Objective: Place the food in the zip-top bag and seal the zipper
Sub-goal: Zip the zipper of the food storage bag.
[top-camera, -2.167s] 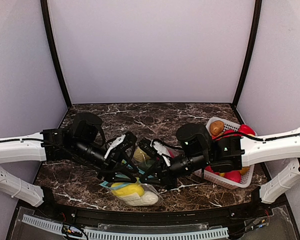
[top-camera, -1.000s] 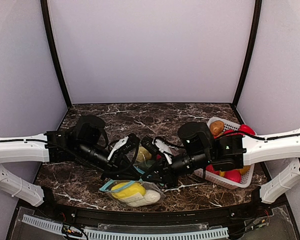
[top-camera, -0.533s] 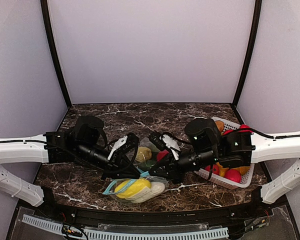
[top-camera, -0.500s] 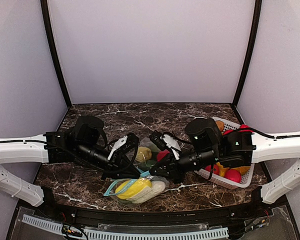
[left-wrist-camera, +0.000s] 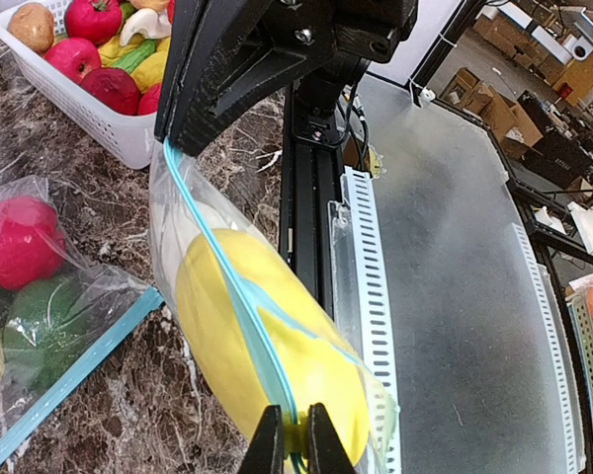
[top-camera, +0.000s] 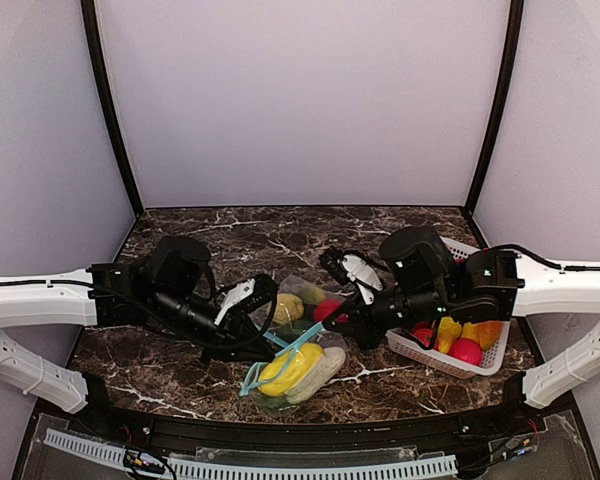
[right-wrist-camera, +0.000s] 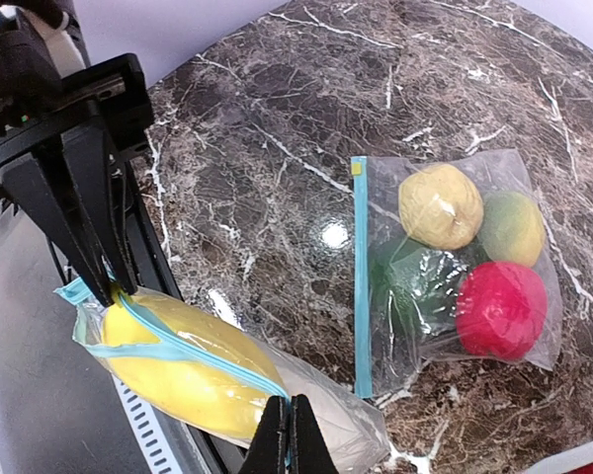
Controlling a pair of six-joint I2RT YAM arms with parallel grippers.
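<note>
A clear zip-top bag (top-camera: 298, 372) with a blue zipper holds a yellow food (left-wrist-camera: 277, 341) and a white food (right-wrist-camera: 321, 415). It hangs stretched between both grippers near the table's front edge. My left gripper (left-wrist-camera: 289, 446) is shut on one end of the zipper by the yellow food; it also shows in the top view (top-camera: 257, 353). My right gripper (right-wrist-camera: 289, 427) is shut on the other end by the white food; it also shows in the top view (top-camera: 332, 322). The zipper strip (right-wrist-camera: 178, 346) runs taut between them.
A second zip-top bag (right-wrist-camera: 445, 267) lies flat on the marble with a red (right-wrist-camera: 501, 308), a tan (right-wrist-camera: 440, 204) and green food inside. A white slotted basket (top-camera: 420, 352) of more toy food stands at the right. The black table rail (left-wrist-camera: 311, 197) runs just beyond the bag.
My right gripper has drawn away to the right along the zipper. The bag has swung round, so its zipper now runs diagonally between the grippers. The left arm has hardly moved.
</note>
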